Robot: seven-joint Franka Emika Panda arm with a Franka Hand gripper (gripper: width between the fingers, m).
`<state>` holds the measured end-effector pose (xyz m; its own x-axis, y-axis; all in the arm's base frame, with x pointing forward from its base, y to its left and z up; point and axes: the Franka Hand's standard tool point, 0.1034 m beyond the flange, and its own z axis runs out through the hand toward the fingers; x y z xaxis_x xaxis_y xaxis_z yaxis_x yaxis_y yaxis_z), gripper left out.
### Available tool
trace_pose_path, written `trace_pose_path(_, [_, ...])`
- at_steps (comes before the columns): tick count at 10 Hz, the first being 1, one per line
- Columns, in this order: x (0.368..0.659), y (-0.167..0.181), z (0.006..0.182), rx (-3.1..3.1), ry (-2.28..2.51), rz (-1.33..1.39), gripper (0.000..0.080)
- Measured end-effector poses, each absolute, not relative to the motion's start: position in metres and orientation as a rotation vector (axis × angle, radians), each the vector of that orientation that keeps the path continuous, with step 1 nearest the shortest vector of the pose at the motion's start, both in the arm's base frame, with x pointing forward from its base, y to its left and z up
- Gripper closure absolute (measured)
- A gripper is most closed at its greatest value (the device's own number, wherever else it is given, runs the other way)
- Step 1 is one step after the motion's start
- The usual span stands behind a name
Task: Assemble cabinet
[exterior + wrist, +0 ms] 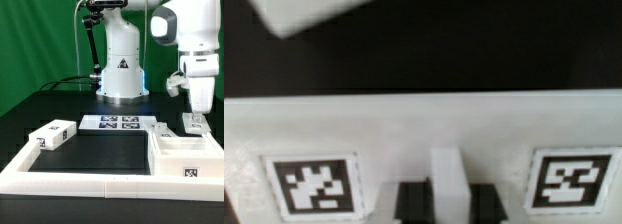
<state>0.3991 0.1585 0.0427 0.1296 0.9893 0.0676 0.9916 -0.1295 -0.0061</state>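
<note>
The gripper (193,118) hangs at the exterior view's right, down on a white cabinet part (190,126) behind the open boxy cabinet body (185,152). In the wrist view this part (420,125) fills the picture's lower half, with a black-and-white tag (313,185) on one side and a second tag (574,180) on the other. The gripper (446,203) has its dark fingers (411,205) pressed against both sides of the part's thin raised ridge (446,170), shut on it. A small tagged drawer block (52,135) lies apart at the exterior view's left.
The marker board (118,123) lies in front of the robot base (122,75). A long white rail (90,180) borders the black table along the front and left. A white edge (304,15) shows beyond the part in the wrist view.
</note>
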Motion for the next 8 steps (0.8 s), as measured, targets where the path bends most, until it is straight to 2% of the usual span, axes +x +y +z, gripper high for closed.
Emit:
trace_pose_path(3, [0.414,0.137,0.054,-2.330,-2.057,-0.072,0.0731])
trace_pose_path(7, [0.413,0.137,0.051,-2.335,-2.047,-0.065,0.0731])
trace_pose_path(8, [0.420,0.131,0.054,-2.273,-2.118,-0.046,0.0731])
